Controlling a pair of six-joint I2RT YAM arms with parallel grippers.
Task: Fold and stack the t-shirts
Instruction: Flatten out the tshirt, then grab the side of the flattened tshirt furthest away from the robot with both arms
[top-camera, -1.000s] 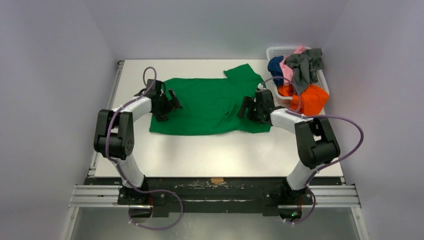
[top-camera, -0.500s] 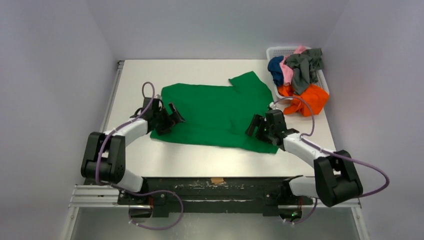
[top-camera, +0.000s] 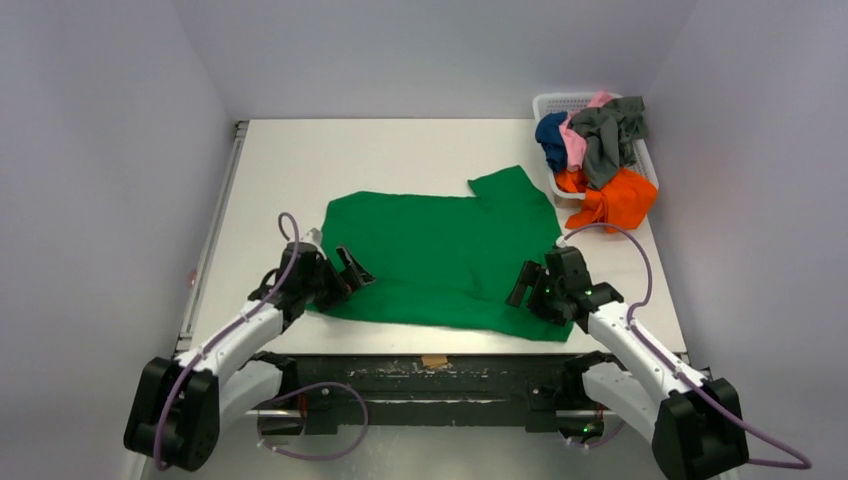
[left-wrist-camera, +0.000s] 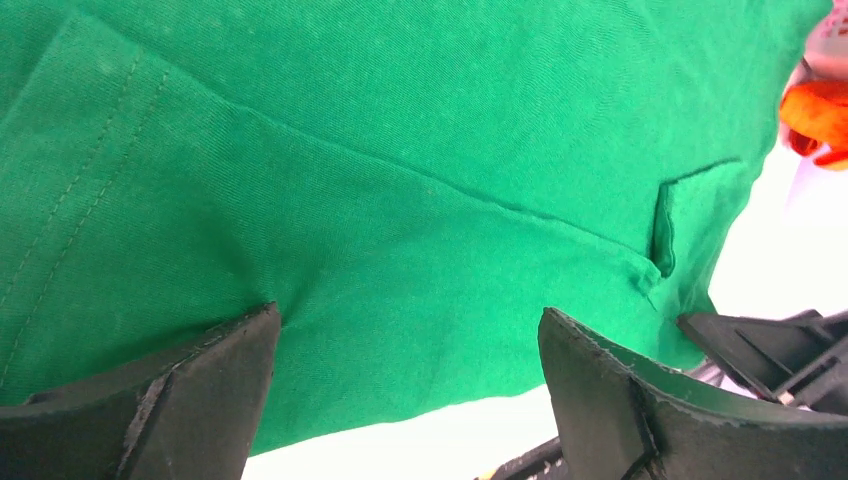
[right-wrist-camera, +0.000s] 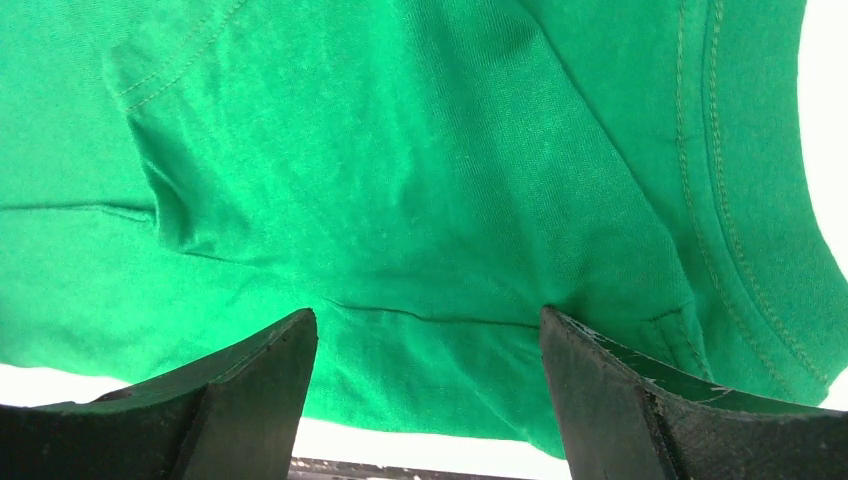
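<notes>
Left gripper (top-camera: 342, 280) spread wide open, gripping nothing, both fingertips (left-wrist-camera: 200, 390) pressed down on the green t-shirt (top-camera: 440, 255) at the corner farthest from the basket (top-camera: 560, 101). Right gripper (top-camera: 532, 292) likewise open and empty, planted on the same edge of the shirt at the end closer to the basket, yet well apart from it. Green t-shirt spread mostly flat on the table (top-camera: 400, 150), outside the basket, one sleeve (top-camera: 515, 190) pointing toward the basket and stopping near it. Heaped in the basket, the other t-shirts: orange (top-camera: 622, 197) spilling over the rim, grey (top-camera: 608, 130), pink (top-camera: 575, 145) and navy (top-camera: 550, 130). Looks like the flattening step after a first fold, with stacking not yet begun. To do it well: press lightly and equally through both grippers, and move the two at one pace to draw the cloth between them taut. Watch the long crease (left-wrist-camera: 430, 190) and the small tuck (left-wrist-camera: 662, 235) in the left wrist view, and the puckers fanning from the fingertips in the right wrist view. Ease off at any deepening of those puckers, a likely sign of bunching rather than sliding. With little bare table visible beyond that edge, avoid dragging it farther from the basket. Lift straight up on release, to avoid snagging the smoothed cloth.
</notes>
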